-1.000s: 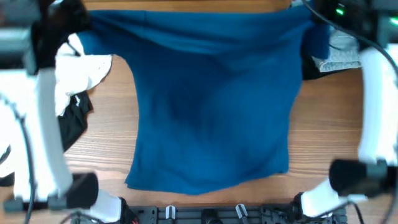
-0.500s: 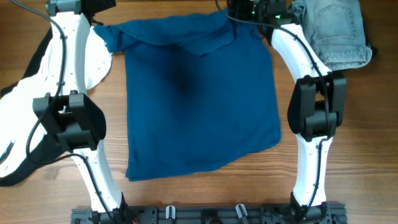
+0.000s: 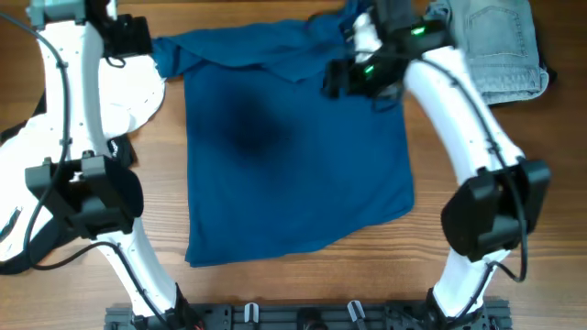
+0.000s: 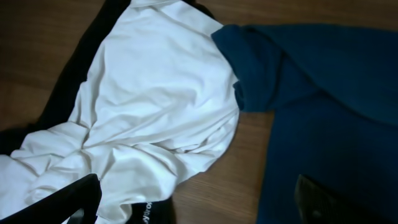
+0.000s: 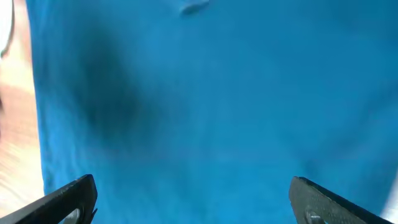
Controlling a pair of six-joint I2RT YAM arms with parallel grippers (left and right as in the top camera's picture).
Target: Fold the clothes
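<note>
A blue T-shirt lies spread on the wooden table, its top edge and sleeves folded over and rumpled. My left gripper is open and empty at the shirt's upper left sleeve, above the white cloth. My right gripper is open and empty above the shirt's upper right part; its wrist view is filled by blue cloth.
A white garment over a black one lies at the left; both show in the left wrist view. Folded light jeans lie at the back right. Bare wood shows right of the shirt.
Both arms have let the shirt's top edge drop onto the table. The right gripper has moved back and left over the shirt. The left gripper has drawn slightly back.
</note>
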